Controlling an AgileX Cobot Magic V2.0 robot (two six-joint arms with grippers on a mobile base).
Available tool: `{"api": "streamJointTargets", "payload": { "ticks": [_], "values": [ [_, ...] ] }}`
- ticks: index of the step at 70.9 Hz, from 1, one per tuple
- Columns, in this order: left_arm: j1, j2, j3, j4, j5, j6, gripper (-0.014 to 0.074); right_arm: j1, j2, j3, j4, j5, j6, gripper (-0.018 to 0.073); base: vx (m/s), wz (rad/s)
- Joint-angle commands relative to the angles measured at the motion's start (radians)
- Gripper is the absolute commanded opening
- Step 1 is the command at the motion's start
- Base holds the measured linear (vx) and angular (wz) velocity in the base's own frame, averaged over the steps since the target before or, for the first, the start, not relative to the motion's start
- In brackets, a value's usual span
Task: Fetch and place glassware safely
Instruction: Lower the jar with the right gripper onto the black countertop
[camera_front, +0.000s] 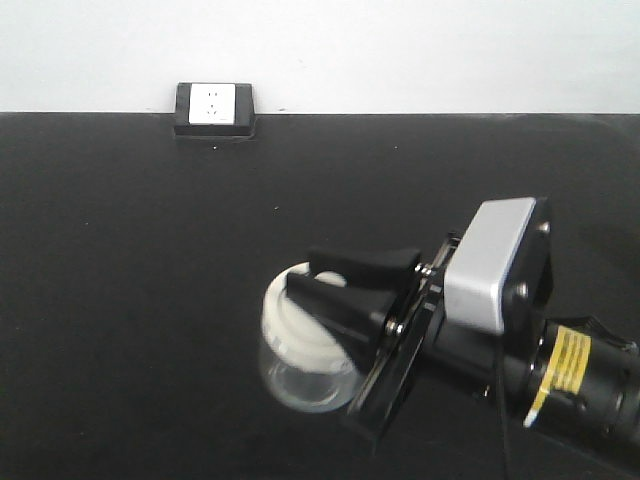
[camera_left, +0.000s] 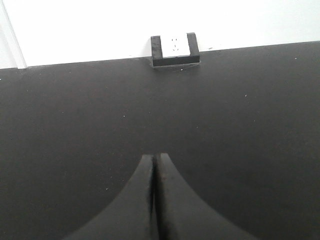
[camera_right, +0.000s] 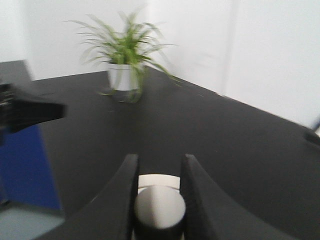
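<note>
The glass jar (camera_front: 300, 380) is hanging tilted just above the black worktop (camera_front: 150, 250), or resting on it, as we are pinching its lid knob (camera_right: 159, 207) in the right claw (camera_front: 302, 268), seemingly sparing the glass, while the left claw (camera_left: 155, 200) is idling pressed together.

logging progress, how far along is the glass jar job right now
Done: the right gripper is closed on the knob of the jar, so the fetch looks made. In hand: the jar hangs tilted in that grip, seemingly just off the black table. To do: set it down upright and release. The left gripper is shut, empty and not involved.
</note>
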Motion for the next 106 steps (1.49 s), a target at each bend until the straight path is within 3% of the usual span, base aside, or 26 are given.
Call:
{"api": "streamJointTargets", "payload": {
  "ticks": [1, 9, 21, 33, 45, 55, 73, 96, 106],
  "values": [
    [-0.001, 0.016, -0.027, -0.009, -0.072, -0.005, -0.0007, -0.033, -0.016, -0.036, 0.187, -0.011, -0.108, -0.0003, 0.0, 0.0],
    [-0.001, 0.016, -0.027, -0.009, -0.072, -0.005, -0.0007, -0.113, 0.001, -0.036, 0.245, -0.02, -0.202, -0.0001, 0.0, 0.0],
    [-0.001, 0.016, -0.027, -0.009, -0.072, -0.005, -0.0007, -0.252, 0.066, -0.036, 0.214, -0.107, -0.209, -0.0001, 0.0, 0.0],
    [-0.001, 0.016, -0.027, -0.009, -0.072, -0.005, -0.0007, -0.365, 0.18, -0.084, 0.088, -0.216, -0.157, -0.0001, 0.0, 0.0],
    [-0.001, 0.016, -0.027, -0.009, -0.072, -0.005, -0.0007, -0.43, 0.33, -0.243, -0.152, -0.256, -0.013, -0.0001, 0.0, 0.0],
    [-0.001, 0.016, -0.027, -0.009, -0.072, -0.005, -0.0007, -0.449, 0.457, -0.367, -0.314, -0.336, 0.093, -0.0001, 0.0, 0.0],
    [-0.001, 0.016, -0.027, -0.009, -0.072, -0.005, -0.0007, -0.449, 0.681, -0.525, -0.47, -0.451, 0.101, -0.0001, 0.0, 0.0],
    [-0.001, 0.016, -0.027, -0.009, -0.072, -0.005, -0.0007, -0.449, 0.894, -0.617, -0.457, -0.587, -0.038, -0.0001, 0.0, 0.0],
    [-0.001, 0.016, -0.027, -0.009, -0.072, -0.005, -0.0007, -0.449, 0.966, -0.628, -0.395, -0.638, -0.084, -0.0001, 0.0, 0.0]
  ]
}}
